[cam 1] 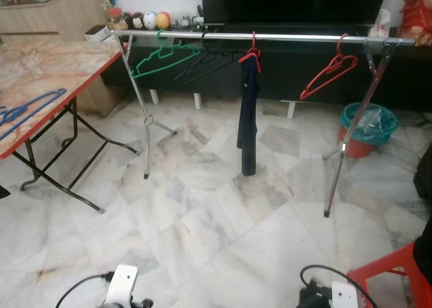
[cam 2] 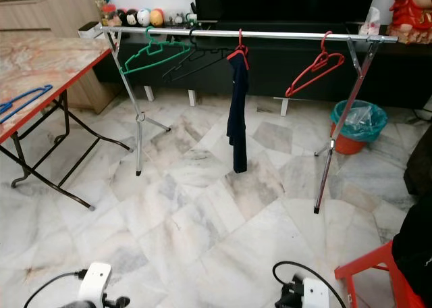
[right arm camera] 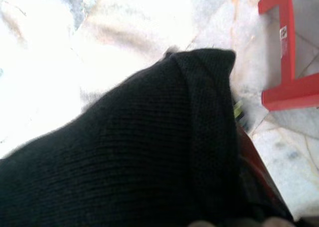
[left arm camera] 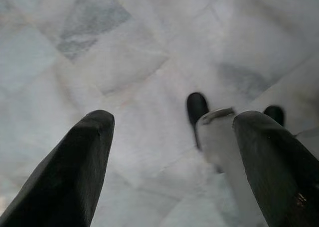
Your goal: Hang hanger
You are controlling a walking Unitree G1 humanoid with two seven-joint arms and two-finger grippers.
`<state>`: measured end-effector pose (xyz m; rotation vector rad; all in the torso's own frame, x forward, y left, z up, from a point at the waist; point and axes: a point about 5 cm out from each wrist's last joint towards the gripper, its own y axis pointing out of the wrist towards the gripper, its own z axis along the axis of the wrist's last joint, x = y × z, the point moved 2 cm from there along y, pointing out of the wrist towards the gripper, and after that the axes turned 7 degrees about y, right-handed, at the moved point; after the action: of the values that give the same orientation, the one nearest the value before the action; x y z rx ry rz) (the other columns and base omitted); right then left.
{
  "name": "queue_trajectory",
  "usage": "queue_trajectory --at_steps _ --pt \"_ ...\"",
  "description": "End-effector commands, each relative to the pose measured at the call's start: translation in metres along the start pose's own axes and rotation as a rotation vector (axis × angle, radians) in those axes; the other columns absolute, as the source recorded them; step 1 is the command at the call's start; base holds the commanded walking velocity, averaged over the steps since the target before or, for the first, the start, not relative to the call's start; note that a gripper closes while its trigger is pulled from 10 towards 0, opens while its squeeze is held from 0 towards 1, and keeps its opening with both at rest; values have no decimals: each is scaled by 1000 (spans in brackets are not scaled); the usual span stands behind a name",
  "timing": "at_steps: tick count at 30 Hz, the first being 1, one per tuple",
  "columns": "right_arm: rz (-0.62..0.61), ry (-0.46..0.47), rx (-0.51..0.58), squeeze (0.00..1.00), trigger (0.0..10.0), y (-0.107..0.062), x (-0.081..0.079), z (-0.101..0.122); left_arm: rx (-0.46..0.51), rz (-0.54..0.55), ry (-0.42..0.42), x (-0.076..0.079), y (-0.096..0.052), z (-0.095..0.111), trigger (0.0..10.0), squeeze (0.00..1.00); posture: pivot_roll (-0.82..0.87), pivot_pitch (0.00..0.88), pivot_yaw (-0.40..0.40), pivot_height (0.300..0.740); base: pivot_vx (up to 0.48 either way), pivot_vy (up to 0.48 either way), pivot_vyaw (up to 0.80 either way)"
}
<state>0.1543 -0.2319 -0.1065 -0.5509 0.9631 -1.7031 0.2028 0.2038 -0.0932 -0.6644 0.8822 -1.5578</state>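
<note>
You are standing back from the rail (cam 1: 270, 36), carrying nothing yet. Your left gripper (left arm camera: 169, 157) is hanging spread and empty; the right one's state I cannot tell, black knit (right arm camera: 149, 137) covering it. Next, fetch the blue hanger (cam 1: 30, 109) from the table (cam 1: 61, 65).

red hanger (cam 1: 164, 54) (navy garment (cam 1: 248, 112))

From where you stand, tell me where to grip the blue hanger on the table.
Probably the long straight bar of the blue hanger, coming from above with the left end effector. It lies flat on the table near the red edge on your left, so a side approach has little to bite on.
</note>
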Motion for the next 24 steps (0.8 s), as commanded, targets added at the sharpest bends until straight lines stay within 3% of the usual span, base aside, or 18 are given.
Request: queue_trajectory --at_steps 1,5,14,24 --pt "4 7 8 0 10000 -1 1 -3 -37 16 -38 -2 -1 -10 10000 0 -12 0 29 740 0 0 0" --pt "-8 19 17 0 10000 -1 4 -2 -47 5 -46 0 -2 -14 10000 0 -13 0 30 740 0 0 0" --pt "-9 5 22 0 10000 -3 9 -4 -105 50 -49 -26 -12 -35 10000 0 -16 0 44 740 0 0 0" --pt "7 7 17 0 10000 -3 4 -9 -128 51 -44 -26 -13 -42 10000 0 -17 0 50 740 0 0 0"
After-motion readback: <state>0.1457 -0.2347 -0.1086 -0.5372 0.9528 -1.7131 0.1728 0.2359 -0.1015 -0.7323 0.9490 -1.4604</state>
